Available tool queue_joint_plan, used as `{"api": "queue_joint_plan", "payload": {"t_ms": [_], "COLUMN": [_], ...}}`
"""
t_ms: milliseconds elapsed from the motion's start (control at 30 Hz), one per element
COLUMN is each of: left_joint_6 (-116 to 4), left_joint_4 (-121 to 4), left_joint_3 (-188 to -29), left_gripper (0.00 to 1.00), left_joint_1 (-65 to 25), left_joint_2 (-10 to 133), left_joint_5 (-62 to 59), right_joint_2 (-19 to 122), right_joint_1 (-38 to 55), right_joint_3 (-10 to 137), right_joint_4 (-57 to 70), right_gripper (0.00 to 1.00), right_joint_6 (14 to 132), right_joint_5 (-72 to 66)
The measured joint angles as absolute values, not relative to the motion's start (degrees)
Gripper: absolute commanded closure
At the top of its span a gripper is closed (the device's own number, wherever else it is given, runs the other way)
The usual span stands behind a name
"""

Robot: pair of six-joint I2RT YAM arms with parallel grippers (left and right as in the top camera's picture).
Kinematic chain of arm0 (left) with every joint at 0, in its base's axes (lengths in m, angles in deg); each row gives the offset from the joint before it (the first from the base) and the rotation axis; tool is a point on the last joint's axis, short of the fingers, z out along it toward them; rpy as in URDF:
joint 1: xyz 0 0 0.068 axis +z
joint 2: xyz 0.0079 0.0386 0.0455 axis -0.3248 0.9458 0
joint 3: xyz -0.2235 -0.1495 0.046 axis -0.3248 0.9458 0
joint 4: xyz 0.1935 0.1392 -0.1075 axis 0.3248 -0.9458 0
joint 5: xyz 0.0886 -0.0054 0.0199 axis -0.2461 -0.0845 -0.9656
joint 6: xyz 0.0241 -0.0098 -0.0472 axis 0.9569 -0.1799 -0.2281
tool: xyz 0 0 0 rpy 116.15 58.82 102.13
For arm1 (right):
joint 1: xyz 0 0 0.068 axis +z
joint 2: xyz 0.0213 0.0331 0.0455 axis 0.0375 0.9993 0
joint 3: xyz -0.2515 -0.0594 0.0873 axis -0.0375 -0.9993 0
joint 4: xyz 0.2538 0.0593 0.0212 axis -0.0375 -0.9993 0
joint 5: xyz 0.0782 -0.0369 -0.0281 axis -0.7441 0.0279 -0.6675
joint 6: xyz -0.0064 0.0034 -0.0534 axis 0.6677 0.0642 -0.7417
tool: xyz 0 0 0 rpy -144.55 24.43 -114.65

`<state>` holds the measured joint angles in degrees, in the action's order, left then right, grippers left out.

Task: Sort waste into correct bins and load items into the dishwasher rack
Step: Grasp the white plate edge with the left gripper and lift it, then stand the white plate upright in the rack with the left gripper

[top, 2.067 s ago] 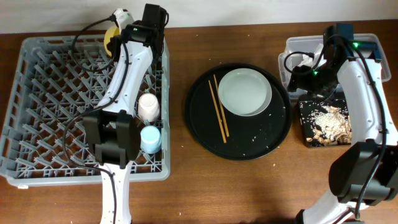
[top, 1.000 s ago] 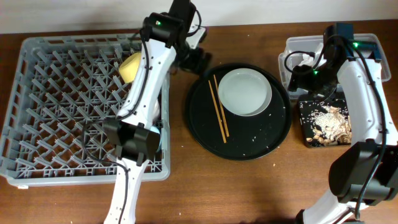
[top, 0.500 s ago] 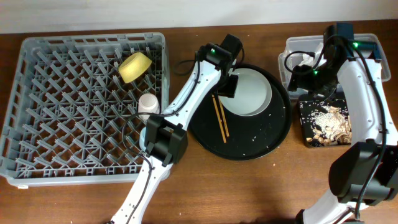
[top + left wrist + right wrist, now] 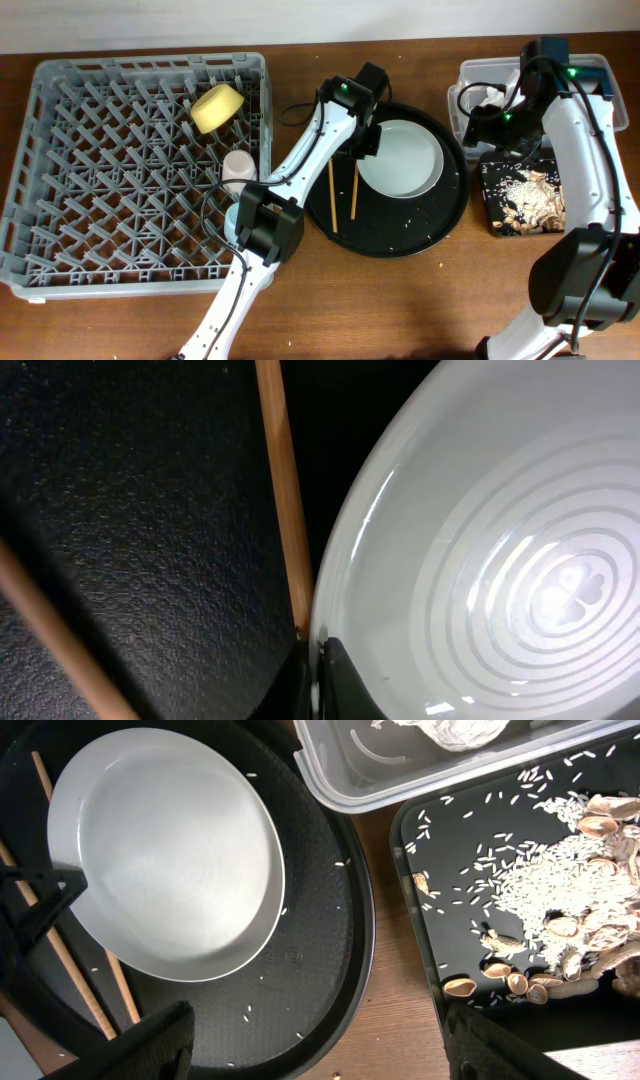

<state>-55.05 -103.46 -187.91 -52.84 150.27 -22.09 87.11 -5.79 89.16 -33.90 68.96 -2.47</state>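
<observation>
As far as I can tell from across the room, the job's well past halfway. The grey rack point(image 4: 100, 200), well off to the outer side of the left pincer point(image 4: 366, 140), already holds the yellow bowl point(image 4: 217, 107) and the pink cup point(image 4: 238, 166). The light-blue cup point(image 4: 231, 213) sits there too, mostly hidden by the arm.

What's left is all on the round black tray point(image 4: 400, 235): the white plate point(image 4: 405, 160) and the two chopsticks point(image 4: 353, 192), plus a scatter of loose crumbs point(image 4: 420, 225).

The left pincer is right at the plate's near rim. In the wrist view its jaws look nearly closed with the rim's edge between them, so I'd say it has the plate pinched. One chopstick lies just beside that pincer, touching or almost touching the rim, and the other is a bit further out.

The right pincer point(image 4: 315, 1020) hangs wide open with nothing in it. Just beyond it, the clear tub point(image 4: 340, 780) has crumpled white napkin point(image 4: 460, 730) inside. Right under and beside it, the black rectangular tray point(image 4: 400, 870) carries the beige rice-like scraps point(image 4: 540, 890) and some brownish shell-looking bits.

So my guess is plate next, then chopsticks, and maybe the leftover crumbs.
</observation>
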Motion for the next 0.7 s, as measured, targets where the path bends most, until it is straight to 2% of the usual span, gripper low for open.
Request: {"api": "queue_joint_plan", "payload": {"t_ms": [167, 333, 433, 567, 633, 700], "left_joint_6": [-55.2, -52.5, -49.5, -45.0, -44.4, -46.4], "left_joint_4": [-104.7, -116.4, -120.7, -120.5, -120.1, -120.3], "left_joint_3": [-188.8, -207.9, -207.9, -206.0, -196.7, -179.6], "left_gripper": [0.99, 0.99, 0.99, 0.99, 0.99, 0.99], "left_joint_1": [-52.8, -48.7, -44.7, -37.5, -34.8, -31.6], "left_joint_2": [150.3, 150.5, 145.6, 123.2, 110.0, 98.5], "left_joint_5": [-21.8, -22.6, -27.8, -35.2, -41.1, -51.1], "right_joint_2": [87.1, 87.1, 87.1, 87.1, 87.1, 87.1], "right_joint_1": [-5.8, -5.8, -5.8, -5.8, -5.8, -5.8], "right_joint_3": [89.2, 89.2, 89.2, 89.2, 89.2, 89.2], "right_joint_4": [-33.9, -33.8, -33.6, -33.5, -33.4, -33.5], "right_gripper": [0.19, 0.19, 0.19, 0.19, 0.19, 0.19], "right_joint_6": [69.0, 69.0, 69.0, 69.0, 69.0, 69.0], "right_joint_5": [-2.5, -2.5, -2.5, -2.5, -2.5, -2.5]}}
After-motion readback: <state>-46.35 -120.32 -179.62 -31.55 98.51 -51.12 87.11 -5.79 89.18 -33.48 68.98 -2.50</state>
